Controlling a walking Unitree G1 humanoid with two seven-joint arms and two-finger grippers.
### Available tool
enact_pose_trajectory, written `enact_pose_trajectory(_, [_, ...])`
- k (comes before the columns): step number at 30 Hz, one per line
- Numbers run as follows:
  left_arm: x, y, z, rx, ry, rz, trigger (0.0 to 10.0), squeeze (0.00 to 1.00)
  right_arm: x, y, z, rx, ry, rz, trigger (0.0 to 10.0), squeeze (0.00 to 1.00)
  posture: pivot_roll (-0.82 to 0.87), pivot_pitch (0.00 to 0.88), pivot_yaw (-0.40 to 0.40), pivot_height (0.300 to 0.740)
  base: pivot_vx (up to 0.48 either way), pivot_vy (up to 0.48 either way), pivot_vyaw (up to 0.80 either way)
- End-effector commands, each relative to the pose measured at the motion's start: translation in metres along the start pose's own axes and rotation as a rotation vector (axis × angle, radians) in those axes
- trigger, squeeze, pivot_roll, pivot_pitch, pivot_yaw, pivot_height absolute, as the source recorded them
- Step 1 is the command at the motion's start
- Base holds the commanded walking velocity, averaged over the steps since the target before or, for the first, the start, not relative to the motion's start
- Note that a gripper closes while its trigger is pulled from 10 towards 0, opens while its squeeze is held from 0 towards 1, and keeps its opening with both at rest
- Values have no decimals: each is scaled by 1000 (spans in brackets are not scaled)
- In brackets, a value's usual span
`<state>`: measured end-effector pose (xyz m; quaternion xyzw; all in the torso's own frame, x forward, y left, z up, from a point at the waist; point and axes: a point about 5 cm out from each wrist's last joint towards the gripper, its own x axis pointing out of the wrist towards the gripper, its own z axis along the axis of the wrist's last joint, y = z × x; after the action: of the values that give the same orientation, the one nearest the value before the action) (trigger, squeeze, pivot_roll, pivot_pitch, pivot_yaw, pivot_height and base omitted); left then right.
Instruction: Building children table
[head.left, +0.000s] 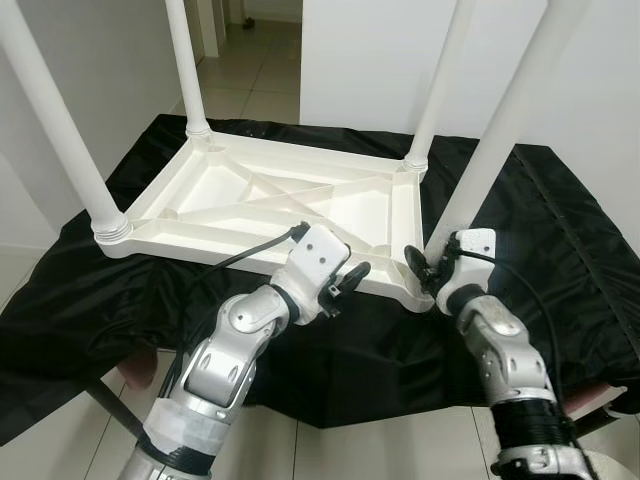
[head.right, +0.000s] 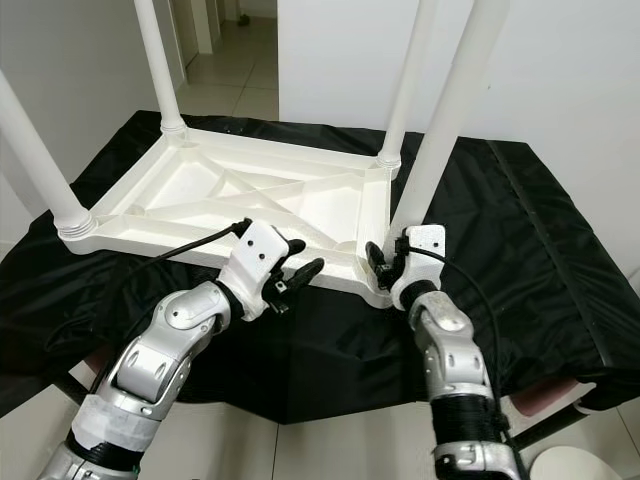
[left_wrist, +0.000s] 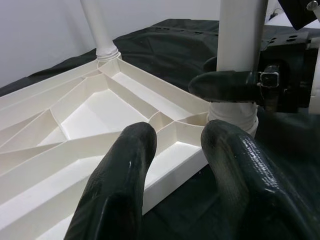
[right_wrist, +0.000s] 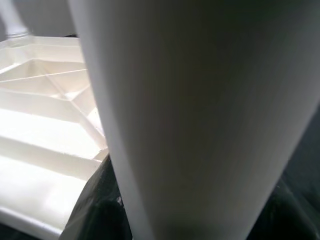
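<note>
White plastic children's table (head.left: 270, 205) is seen upside down on black-draped worktop (head.left: 560, 250); near-right round white leg (head.left: 500, 130) stands upright at its corner, pinched at base by right gripper (head.left: 428, 270); left gripper (head.left: 345, 283), fingers spread, is held just beside the near rim.

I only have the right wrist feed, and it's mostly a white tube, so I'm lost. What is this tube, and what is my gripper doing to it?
Observer: It's the near right leg of the upturned white tabletop; the right gripper is clamped around its base.
Operator: Are the other legs in?
Observer: Three more stand at the other corners, like the far left leg.
Operator: Where's the left arm?
Observer: The left gripper hovers open over the tabletop's near edge, close to your leg.
Operator: What's underneath?
Observer: A black cloth.
</note>
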<state>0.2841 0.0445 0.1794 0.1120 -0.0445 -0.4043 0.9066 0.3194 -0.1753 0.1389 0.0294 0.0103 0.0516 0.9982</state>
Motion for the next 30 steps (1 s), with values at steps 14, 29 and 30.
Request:
enact_pose_trajectory(14, [-1,3,3,-12,-7,56,10000,0,-15,36,-23,153,24,-374,10000,0,39,0,-24,740,0,0,0])
enact_pose_trajectory(29, [-1,3,6,-35,-9,76,10000,0,-24,48,-6,151,-97,-166,10000,1000,35,7,-27,740,0,0,0])
enact_pose_trajectory(30, [-1,3,6,-35,-9,76,10000,0,-24,48,-6,151,-97,-166,10000,1000,35,7,-27,740,0,0,0])
